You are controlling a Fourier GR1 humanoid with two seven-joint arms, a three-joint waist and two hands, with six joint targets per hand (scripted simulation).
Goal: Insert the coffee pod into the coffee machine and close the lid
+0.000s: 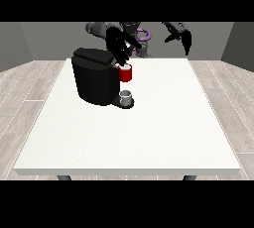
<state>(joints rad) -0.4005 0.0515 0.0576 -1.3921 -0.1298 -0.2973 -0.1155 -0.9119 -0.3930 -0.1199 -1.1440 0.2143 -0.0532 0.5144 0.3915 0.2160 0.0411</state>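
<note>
One coffee machine [94, 76], two hands, one white table [149, 133].
The hand at the view's left [118, 48] hovers spread above a red thing at the machine [125, 74]; a grey thing [126, 97] sits below it. The hand at the view's right [184, 38] hangs far right, fingers relaxed.

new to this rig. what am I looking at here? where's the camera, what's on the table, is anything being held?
One picture, taken from across the white table, facing the robot, a humanoid with two arms ending in black hands. Because it faces you, its sides are mirrored. On the table stands a black coffee machine with a red thing at the machine and a grey thing on its base below. The hand at the view's left reaches down just above the red thing; whether it holds anything I cannot tell. The hand at the view's right hangs in the air beyond the table's far edge, touching nothing.
</note>
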